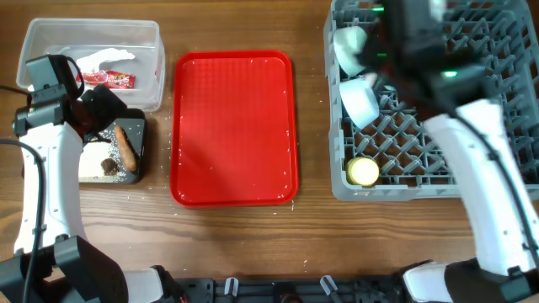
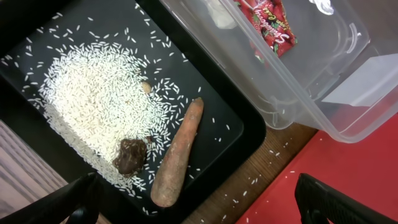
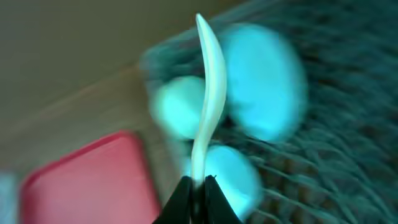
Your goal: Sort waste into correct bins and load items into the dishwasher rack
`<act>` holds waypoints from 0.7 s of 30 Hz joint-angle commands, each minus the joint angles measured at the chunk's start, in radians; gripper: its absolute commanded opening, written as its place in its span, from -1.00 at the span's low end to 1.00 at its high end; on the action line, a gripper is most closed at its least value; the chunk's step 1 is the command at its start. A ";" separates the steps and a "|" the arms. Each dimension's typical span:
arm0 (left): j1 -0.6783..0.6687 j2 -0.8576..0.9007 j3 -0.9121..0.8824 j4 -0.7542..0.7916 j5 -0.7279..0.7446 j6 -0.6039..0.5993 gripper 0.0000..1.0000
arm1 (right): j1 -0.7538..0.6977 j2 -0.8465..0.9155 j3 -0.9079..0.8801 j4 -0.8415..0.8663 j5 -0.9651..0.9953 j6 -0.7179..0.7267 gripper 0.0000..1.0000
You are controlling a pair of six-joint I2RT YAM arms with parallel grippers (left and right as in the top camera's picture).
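The black tray [image 2: 239,127] holds loose white rice [image 2: 93,93], a small brown lump [image 2: 130,155] and a brown sausage-like stick [image 2: 178,155]. The clear tub [image 2: 298,93] behind it holds the red wrapper [image 2: 270,25] and, in the overhead view, white paper [image 1: 105,57]. My left gripper [image 2: 199,208] hangs open and empty above the tray's far edge. My right gripper [image 3: 199,183] is shut on the white spoon [image 3: 208,93] above the grey rack [image 1: 337,181]. The rack holds two pale bowls [image 1: 349,40] [image 1: 360,101] and the yellow cup [image 1: 364,172]. The plate is hidden under my right arm.
The flat red serving tray [image 1: 233,126] lies between the bins and the rack, with a few rice grains on it and on the wood beside it [image 2: 273,155]. The right wrist view is blurred; pale bluish shapes [image 3: 267,81] show below the spoon.
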 commanded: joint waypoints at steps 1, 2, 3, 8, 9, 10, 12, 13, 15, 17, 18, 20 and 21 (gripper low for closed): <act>0.002 -0.017 0.014 0.000 0.000 0.016 1.00 | -0.127 0.034 -0.042 -0.115 0.099 0.331 -0.92; 0.002 -0.017 0.014 0.000 0.000 0.016 1.00 | -0.170 0.049 -0.077 -0.145 0.070 0.435 -0.91; 0.002 -0.017 0.014 0.000 0.000 0.016 1.00 | -0.189 0.058 -0.106 -0.145 0.048 0.473 -0.91; 0.002 -0.017 0.014 0.000 0.000 0.016 0.99 | -0.217 0.078 -0.314 -0.102 0.002 0.647 -0.91; 0.002 -0.017 0.014 0.000 0.000 0.016 1.00 | -0.217 0.078 -0.352 -0.085 -0.006 0.681 -0.91; 0.002 -0.017 0.014 -0.001 0.000 0.016 0.99 | -0.217 0.078 -0.390 -0.069 -0.009 0.723 -0.92; 0.002 -0.017 0.014 0.000 0.000 0.016 1.00 | -0.217 0.078 -0.457 -0.048 -0.009 0.831 -0.91; 0.002 -0.017 0.014 0.000 0.000 0.016 0.99 | -0.217 0.078 -0.478 -0.037 -0.008 0.853 -0.91; 0.002 -0.017 0.014 0.000 0.000 0.016 0.99 | -0.217 0.081 -0.496 -0.019 -0.008 0.853 -0.91; 0.002 -0.017 0.014 0.000 0.000 0.016 0.99 | -0.217 0.081 -0.497 -0.011 -0.008 0.849 -0.76; 0.002 -0.017 0.014 0.000 0.000 0.016 0.99 | -0.217 0.081 -0.497 -0.008 -0.007 0.845 0.10; 0.002 -0.017 0.014 0.000 0.000 0.016 0.99 | -0.217 0.079 -0.497 -0.013 0.000 0.826 0.60; 0.002 -0.017 0.014 0.000 0.000 0.016 1.00 | -0.217 0.072 -0.496 -0.013 0.000 0.793 0.59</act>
